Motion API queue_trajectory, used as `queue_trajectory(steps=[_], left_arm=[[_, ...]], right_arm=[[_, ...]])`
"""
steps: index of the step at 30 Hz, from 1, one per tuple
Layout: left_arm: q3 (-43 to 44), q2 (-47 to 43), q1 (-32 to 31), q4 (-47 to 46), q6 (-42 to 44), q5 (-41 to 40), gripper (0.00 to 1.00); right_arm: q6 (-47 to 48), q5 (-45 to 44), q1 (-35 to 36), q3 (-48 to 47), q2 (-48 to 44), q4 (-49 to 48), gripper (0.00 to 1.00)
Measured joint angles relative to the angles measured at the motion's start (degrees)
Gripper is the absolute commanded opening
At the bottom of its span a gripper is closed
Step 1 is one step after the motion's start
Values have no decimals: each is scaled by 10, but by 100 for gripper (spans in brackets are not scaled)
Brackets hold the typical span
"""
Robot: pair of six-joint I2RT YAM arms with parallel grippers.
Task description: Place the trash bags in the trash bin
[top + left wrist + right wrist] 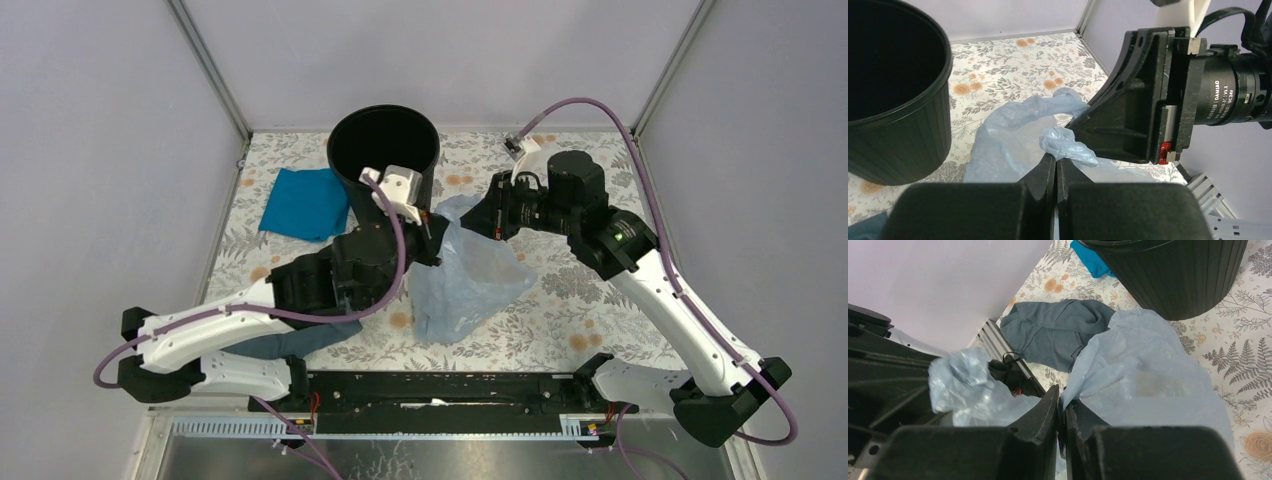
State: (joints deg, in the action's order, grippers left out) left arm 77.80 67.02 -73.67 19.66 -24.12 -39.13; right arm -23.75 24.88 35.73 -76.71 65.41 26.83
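Note:
The pale blue translucent trash bag point(470, 275) hangs between my two grippers, just right of the round black trash bin point(383, 145); its lower part lies on the floral table. My left gripper point(437, 240) is shut on a crumpled edge of the bag point(1068, 142), with its tips point(1055, 159) pressed together. My right gripper point(472, 218) faces it closely and is slightly open at another edge of the bag point(1148, 375), its tips point(1060, 397) just parting. The bin stands upright with nothing visible inside, and also shows in the left wrist view point(893, 90) and the right wrist view point(1173, 275).
A bright teal folded cloth point(305, 203) lies left of the bin. A dull grey-blue cloth point(300, 340) lies under the left arm near the front edge, and also shows in the right wrist view point(1058, 330). Walls close the table on three sides.

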Motion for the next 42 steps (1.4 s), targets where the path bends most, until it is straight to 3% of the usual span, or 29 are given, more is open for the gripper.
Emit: queue_trajectory(steps=[10, 15, 22, 33, 38, 42], left_arm=[[-38, -48, 27, 1, -48, -24, 0], [-38, -45, 62, 0, -69, 15, 0], [-35, -28, 71, 1, -85, 59, 0], [-4, -1, 84, 13, -97, 92, 0], [3, 7, 88, 12, -102, 96, 0], [10, 14, 90, 12, -103, 96, 0]], right_arm=[[-1, 22, 2, 76, -39, -89, 33], [-8, 66, 3, 110, -55, -179, 74], [9, 104, 3, 127, -42, -257, 93], [118, 48, 47, 151, -37, -272, 94], [134, -25, 83, 164, -36, -277, 86], [123, -92, 103, 174, -34, -294, 74]])
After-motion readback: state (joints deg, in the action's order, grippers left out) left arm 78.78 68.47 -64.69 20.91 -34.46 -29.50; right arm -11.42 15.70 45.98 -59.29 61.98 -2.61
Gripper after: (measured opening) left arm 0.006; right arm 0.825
